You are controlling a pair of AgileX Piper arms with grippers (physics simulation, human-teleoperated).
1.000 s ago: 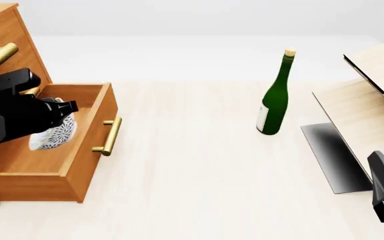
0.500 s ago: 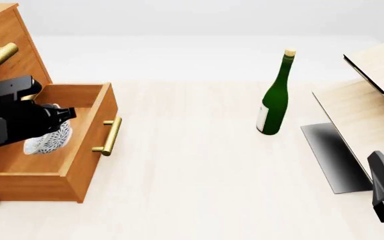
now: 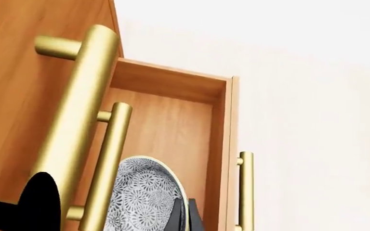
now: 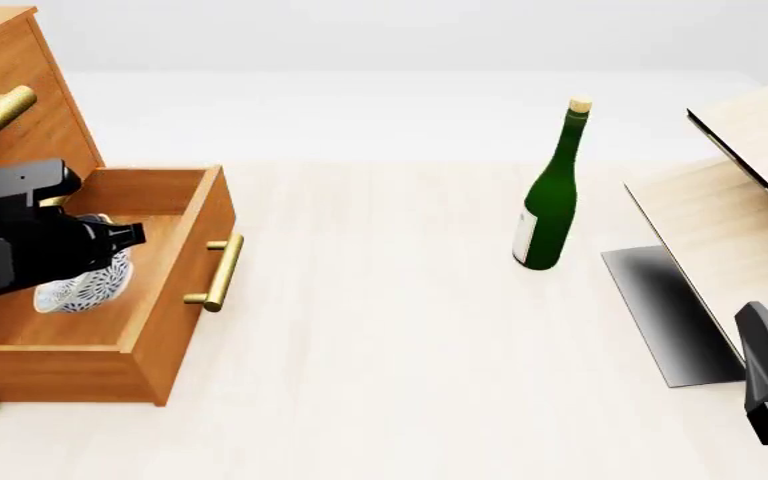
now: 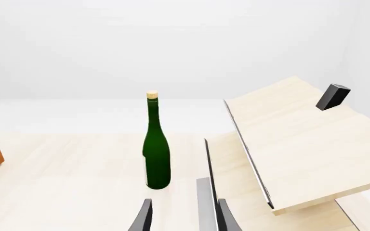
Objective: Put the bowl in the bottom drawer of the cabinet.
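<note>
lace-patterned round bowl (image 4: 88, 285), wooden bottom drawer (image 4: 171, 290)

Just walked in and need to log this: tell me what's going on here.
The left gripper holds the patterned bowl tipped on its side, low inside the open bottom drawer of the cabinet. The right gripper hangs open and idle near the slanted board, with the green bottle standing untouched on the table.

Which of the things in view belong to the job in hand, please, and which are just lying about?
Belong to the job:
- small white-and-grey patterned bowl, held by the left gripper
- open orange-brown wooden bottom drawer
- orange-brown wooden cabinet

Lying about:
- upright green glass bottle
- pale wooden slanted board structure
</note>
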